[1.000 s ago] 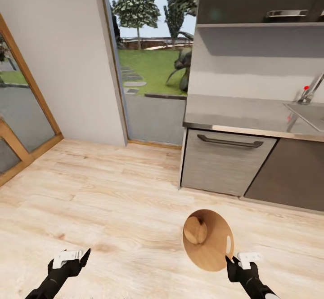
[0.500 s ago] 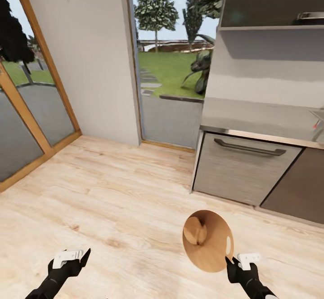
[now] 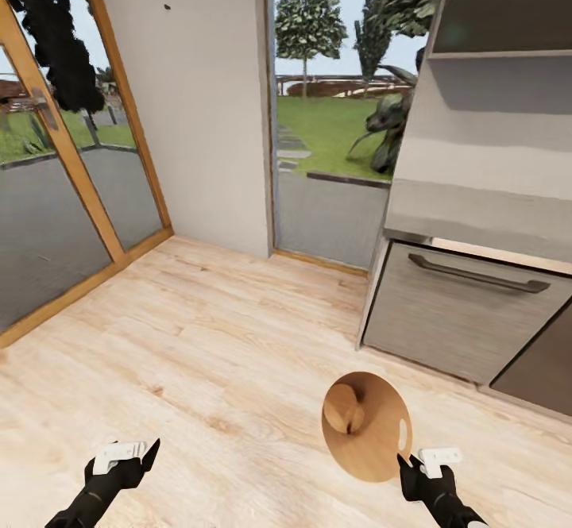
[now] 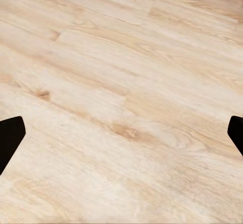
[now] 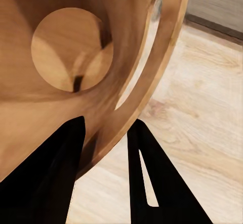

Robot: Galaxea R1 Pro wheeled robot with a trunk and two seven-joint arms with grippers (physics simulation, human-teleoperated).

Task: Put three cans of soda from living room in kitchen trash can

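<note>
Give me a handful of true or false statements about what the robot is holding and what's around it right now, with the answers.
1. The right gripper is clamped on the rim of the wooden bin. True.
2. A soda can lies inside the bin. False: its brown inside shows only the bare round bottom.
3. The left gripper holds an orange can. False: it is open and empty above the wood floor.
4. The bin is held tipped, its mouth facing the head camera. True.
5. The grey drawer under the counter stands pulled open. False: it is closed, with its dark handle across the front.
</note>
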